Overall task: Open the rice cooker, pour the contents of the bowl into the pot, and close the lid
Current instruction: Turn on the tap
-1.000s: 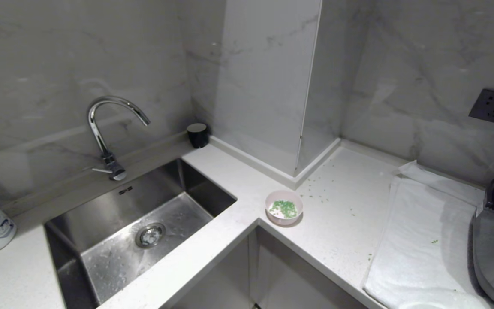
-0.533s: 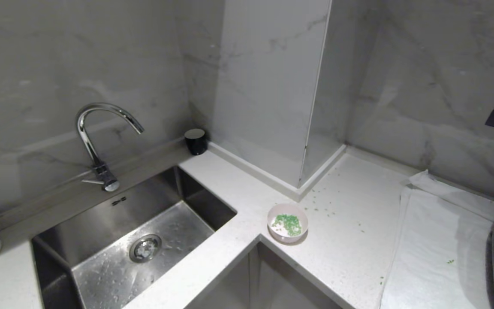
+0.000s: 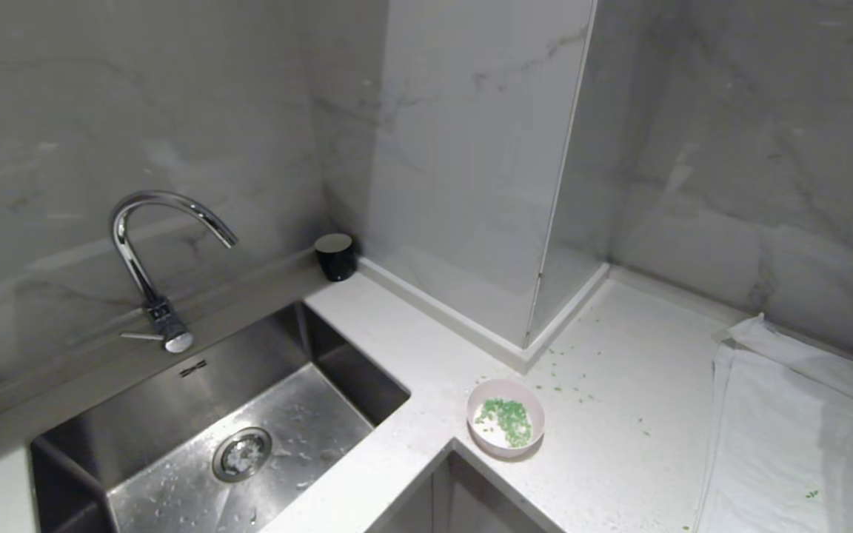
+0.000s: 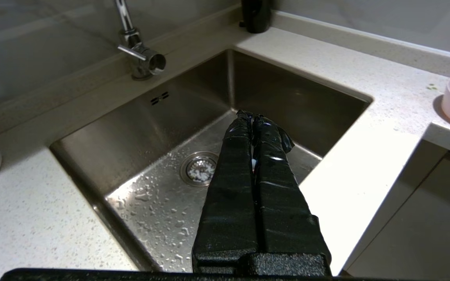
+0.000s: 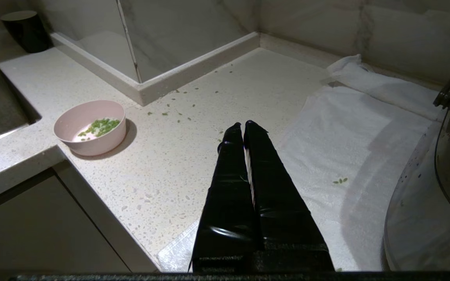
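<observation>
The small round pale pink bowl point(image 5: 90, 127) holding chopped green pieces point(image 5: 100, 126) is sitting on the speckled white stone worktop point(image 5: 193, 128), ahead and left of the clenched right pincer point(image 5: 242, 125). The clenched left pincer point(image 4: 251, 115) is hanging over the wet steel sink point(image 4: 162, 128), visible only in its wrist view.

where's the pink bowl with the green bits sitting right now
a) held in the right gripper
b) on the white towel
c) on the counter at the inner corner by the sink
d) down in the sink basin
c: the bowl stands on the bare speckled counter at the inner corner, apart from the sink and the towel, while the right gripper is shut and empty.
</observation>
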You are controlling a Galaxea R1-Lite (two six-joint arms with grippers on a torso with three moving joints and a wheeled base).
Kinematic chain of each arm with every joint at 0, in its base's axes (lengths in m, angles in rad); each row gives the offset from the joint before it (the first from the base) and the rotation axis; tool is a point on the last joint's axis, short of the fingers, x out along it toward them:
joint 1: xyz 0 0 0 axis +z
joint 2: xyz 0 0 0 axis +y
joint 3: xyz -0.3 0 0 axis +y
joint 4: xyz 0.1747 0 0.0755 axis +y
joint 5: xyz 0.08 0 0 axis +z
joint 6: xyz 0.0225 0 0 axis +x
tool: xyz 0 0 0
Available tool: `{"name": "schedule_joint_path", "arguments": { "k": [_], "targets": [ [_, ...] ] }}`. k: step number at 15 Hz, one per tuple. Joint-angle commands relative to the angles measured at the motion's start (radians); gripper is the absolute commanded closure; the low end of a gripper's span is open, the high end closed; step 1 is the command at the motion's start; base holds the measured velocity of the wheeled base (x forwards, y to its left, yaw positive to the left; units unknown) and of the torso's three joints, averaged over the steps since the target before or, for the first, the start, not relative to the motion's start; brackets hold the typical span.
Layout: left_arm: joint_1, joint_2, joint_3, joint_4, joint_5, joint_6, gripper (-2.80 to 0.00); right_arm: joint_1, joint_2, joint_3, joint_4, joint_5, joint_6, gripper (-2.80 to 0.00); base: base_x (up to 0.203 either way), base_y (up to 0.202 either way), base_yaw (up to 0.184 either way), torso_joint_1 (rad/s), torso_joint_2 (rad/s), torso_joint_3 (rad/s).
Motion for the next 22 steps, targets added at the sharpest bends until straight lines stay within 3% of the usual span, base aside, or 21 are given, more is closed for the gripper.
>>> {"name": "schedule_joint_path", "arguments": {
  "k": [1, 6, 9, 11, 15, 17, 22],
  "targets": [
    [-0.001, 0.0, 0.0, 0.0, 0.0, 0.0, 0.0, 0.0, 0.0, 0.002, 0.0, 0.0, 0.0, 0.0, 0.0, 0.0, 0.0, 0.0, 0.0, 0.0],
    [0.003, 0.023, -0.05, 0.018, 0.025, -0.026, 0.0, 0.0, 0.0, 0.002, 0.0, 0.0, 0.0, 0.0, 0.0, 0.0, 0.0, 0.0, 0.0, 0.0],
    [0.004, 0.236, -0.162, 0.021, 0.003, -0.036, 0.0, 0.0, 0.0, 0.002, 0.0, 0.0, 0.0, 0.0, 0.0, 0.0, 0.0, 0.0, 0.0, 0.0],
    [0.005, 0.414, -0.232, -0.018, -0.003, -0.075, 0.0, 0.0, 0.0, 0.002, 0.001, 0.0, 0.0, 0.0, 0.0, 0.0, 0.0, 0.0, 0.0, 0.0],
    [0.01, 0.776, -0.364, -0.092, -0.004, -0.186, 0.0, 0.0, 0.0, 0.002, 0.0, 0.0, 0.0, 0.0, 0.0, 0.0, 0.0, 0.0, 0.0, 0.0],
    [0.011, 0.956, -0.439, -0.11, 0.012, -0.281, 0.0, 0.0, 0.0, 0.002, 0.0, 0.0, 0.0, 0.0, 0.0, 0.0, 0.0, 0.0, 0.0, 0.0],
    [0.005, 1.356, -0.593, -0.15, 0.144, -0.472, 0.0, 0.0, 0.0, 0.002, 0.0, 0.0, 0.0, 0.0, 0.0, 0.0, 0.0, 0.0, 0.0, 0.0]
  ]
}}
